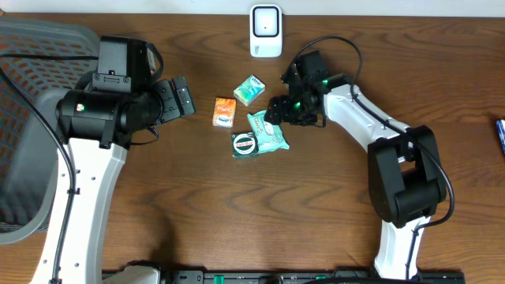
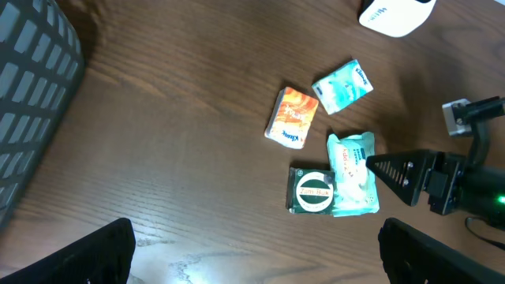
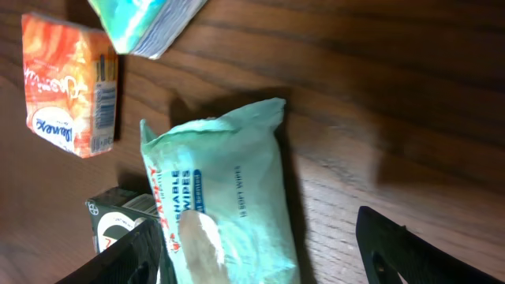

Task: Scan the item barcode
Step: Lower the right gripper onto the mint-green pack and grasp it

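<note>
Grasping step: my right gripper (image 3: pixel 256 225) stood open over the wipes pack (image 1: pixel 267 132), one finger on each side.
Pack place: flat on the table (image 1: pixel 237 213), touching a dark box (image 1: pixel 244 144), well apart from the scanner (image 1: pixel 266 30).
Advice: I needed to lower straight and close across the middle.
Left gripper (image 1: pixel 180 96): wide open, empty.

glossy plastic wipes pack (image 3: pixel 229 197) on a dark, grained wood table (image 3: pixel 394 95).

Soft, even room light covers my table (image 1: pixel 237 229); a pale glare patch sits near seven o'clock in my left wrist view. Up close, the wipes pack (image 3: pixel 229 181) shines white and casts a shadow toward three o'clock; my right fingers (image 3: pixel 410 252) blur black.
</note>
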